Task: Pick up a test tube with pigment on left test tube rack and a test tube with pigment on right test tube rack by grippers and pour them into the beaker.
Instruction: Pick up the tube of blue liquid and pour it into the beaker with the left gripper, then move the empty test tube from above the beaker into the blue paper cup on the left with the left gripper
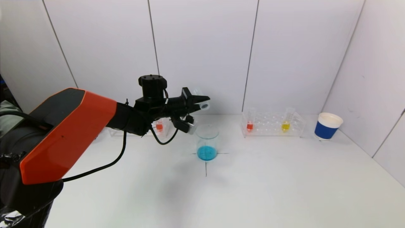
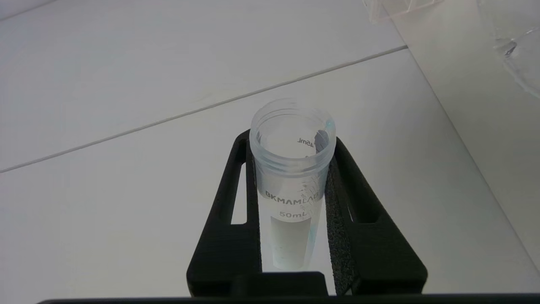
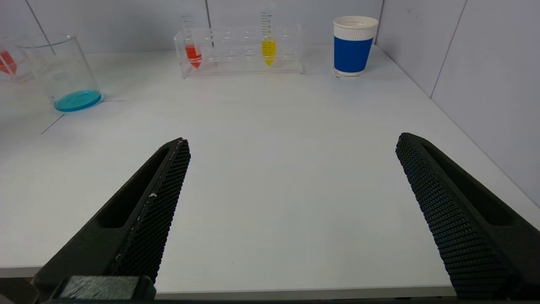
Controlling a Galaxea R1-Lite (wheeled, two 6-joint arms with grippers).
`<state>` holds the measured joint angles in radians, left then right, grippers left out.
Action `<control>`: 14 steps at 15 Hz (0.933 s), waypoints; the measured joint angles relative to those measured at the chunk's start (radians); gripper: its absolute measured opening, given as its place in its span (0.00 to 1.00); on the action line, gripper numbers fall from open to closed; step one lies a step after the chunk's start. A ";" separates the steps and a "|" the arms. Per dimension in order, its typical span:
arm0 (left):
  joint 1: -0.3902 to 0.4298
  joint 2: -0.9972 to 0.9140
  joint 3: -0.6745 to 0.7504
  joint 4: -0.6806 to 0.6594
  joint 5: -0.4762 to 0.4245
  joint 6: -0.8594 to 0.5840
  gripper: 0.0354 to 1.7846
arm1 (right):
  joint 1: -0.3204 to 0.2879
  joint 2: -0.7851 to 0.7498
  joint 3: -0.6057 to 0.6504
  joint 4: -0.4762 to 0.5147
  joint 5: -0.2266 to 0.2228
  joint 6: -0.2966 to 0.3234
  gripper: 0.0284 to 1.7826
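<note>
White table (image 1: 253,190) with beaker (image 1: 207,142), two tube racks (image 1: 272,125), blue paper cup (image 1: 327,126).

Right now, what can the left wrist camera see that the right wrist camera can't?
Only the left wrist view shows the left gripper shut on an emptied tube marked 50mL. Only the right wrist view shows the open right gripper, the beaker with blue liquid, the red tube, the yellow tube and the cup. Both show the white table.
</note>
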<state>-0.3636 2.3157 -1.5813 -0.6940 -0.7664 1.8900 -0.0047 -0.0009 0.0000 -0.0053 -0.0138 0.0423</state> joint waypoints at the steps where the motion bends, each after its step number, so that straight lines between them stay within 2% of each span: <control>1: 0.000 -0.004 0.004 0.001 0.004 -0.018 0.24 | 0.000 0.000 0.000 0.000 0.000 0.000 1.00; 4: 0.000 -0.017 0.009 -0.010 0.016 -0.162 0.24 | 0.000 0.000 0.000 0.000 0.000 0.000 1.00; 7: -0.002 -0.042 0.010 -0.046 0.099 -0.372 0.24 | 0.000 0.000 0.000 0.000 0.000 0.000 1.00; 11: -0.007 -0.078 0.008 -0.173 0.311 -0.706 0.24 | 0.000 0.000 0.000 0.000 0.000 0.000 1.00; 14: -0.007 -0.121 0.002 -0.165 0.520 -0.927 0.24 | 0.000 0.000 0.000 0.000 0.000 0.000 1.00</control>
<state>-0.3704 2.1943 -1.5794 -0.8587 -0.2462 0.9634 -0.0047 -0.0009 0.0000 -0.0053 -0.0134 0.0428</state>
